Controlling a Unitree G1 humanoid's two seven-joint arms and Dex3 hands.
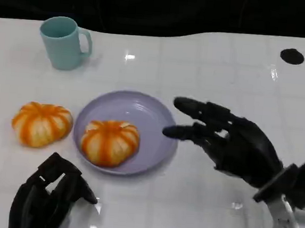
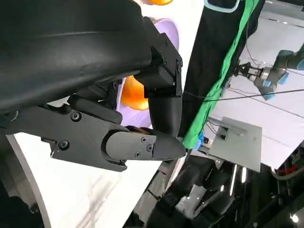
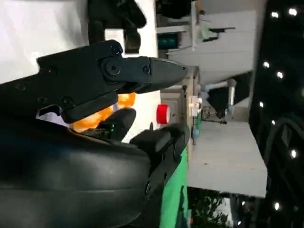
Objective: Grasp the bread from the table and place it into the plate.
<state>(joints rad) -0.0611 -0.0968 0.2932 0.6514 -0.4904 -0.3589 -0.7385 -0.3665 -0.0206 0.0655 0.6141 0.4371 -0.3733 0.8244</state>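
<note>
From the head view, two round orange breads with pale stripes, shaped like small pumpkins, lie on the white glossy table (image 1: 199, 193). One round striped bread (image 1: 109, 142) sits inside the shallow lavender plate (image 1: 154, 119), toward its near left part. The second striped bread (image 1: 41, 123) lies on the table just beside the plate's left rim, apart from it. A pale teal mug (image 1: 64, 42) with its handle to the right stands upright farther back on the left, and a small black round mark (image 1: 292, 56) shows at the far right of the tabletop.

The right hand (image 1: 230, 139) hangs over the table at the plate's right edge, palm down, its fingers spread and reaching leftward, holding nothing. The left hand (image 1: 49, 195) is low at the near left edge, fingers curled inward with nothing in them.

From the left wrist view, the left hand's black shell and fingers (image 2: 142, 142) fill the foreground, with orange bread (image 2: 133, 95) on the lavender plate (image 2: 168, 31) behind them.

From the right wrist view, the right hand's fingers (image 3: 142, 71) stretch out apart, and orange bread (image 3: 92, 118) shows between them.
</note>
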